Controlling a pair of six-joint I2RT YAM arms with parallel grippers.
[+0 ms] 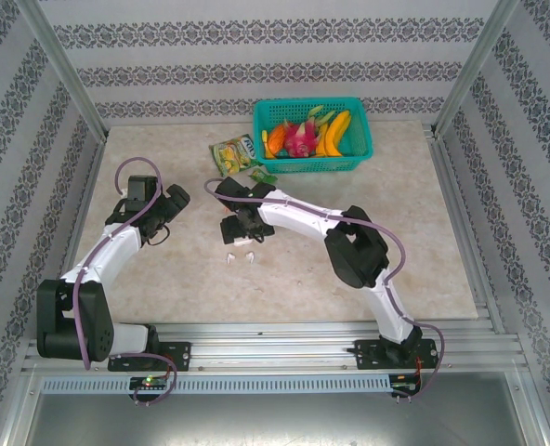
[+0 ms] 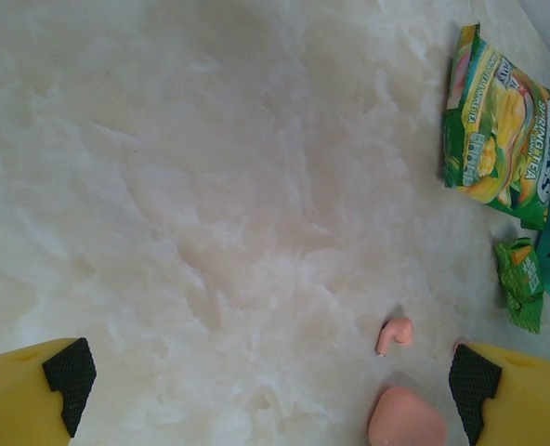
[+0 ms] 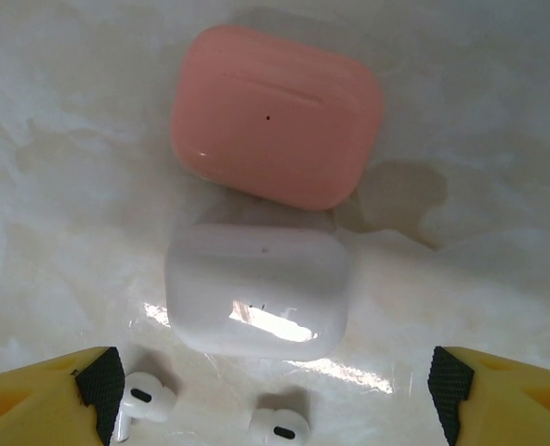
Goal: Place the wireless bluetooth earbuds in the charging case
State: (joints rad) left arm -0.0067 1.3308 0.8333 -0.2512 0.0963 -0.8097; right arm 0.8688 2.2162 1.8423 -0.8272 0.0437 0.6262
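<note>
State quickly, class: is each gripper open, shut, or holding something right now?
Left gripper: open, holding nothing.
Right gripper: open, holding nothing.

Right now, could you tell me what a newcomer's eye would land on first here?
The closed pink case and white case lie close together on the pale table, two white earbuds loose beside the white one. At the far edge, a teal basket holds bright fruit.
</note>
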